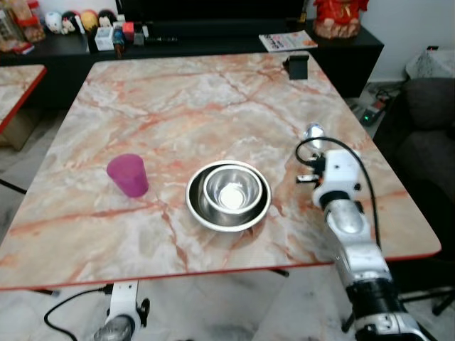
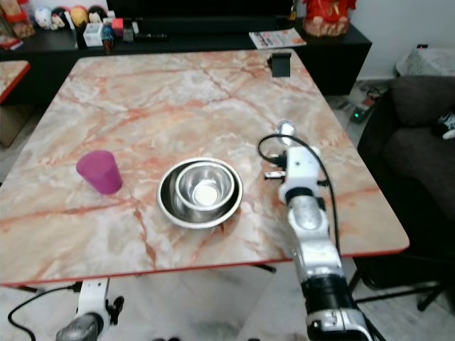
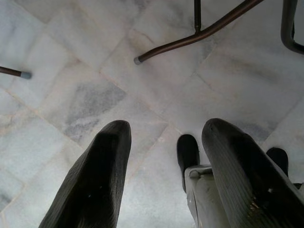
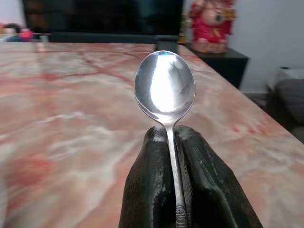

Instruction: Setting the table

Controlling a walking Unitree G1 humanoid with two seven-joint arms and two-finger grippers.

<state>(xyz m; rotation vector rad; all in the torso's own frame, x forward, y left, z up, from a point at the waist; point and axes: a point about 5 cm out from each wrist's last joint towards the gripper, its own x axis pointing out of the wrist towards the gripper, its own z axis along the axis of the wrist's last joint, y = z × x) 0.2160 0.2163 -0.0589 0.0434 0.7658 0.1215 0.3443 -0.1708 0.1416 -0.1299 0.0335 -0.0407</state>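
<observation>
The left gripper [image 3: 161, 175] hangs below the surface [image 1: 213, 92] edge, fingers spread above the floor [image 3: 71, 95]. The right gripper [image 4: 173, 137] pinches a spoon [image 4: 165, 88] by its handle, to the right of the nested steel bowls [image 1: 228, 195]. A purple cup [image 1: 128, 175] stands left of the bowls. A black box [image 1: 297, 65] sits beyond the bowls at the far edge.

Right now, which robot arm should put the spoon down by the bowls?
Probably the right. Its claw is shut on the spoon above the table, just right of the bowls. The left claw hangs open over the floor.
</observation>
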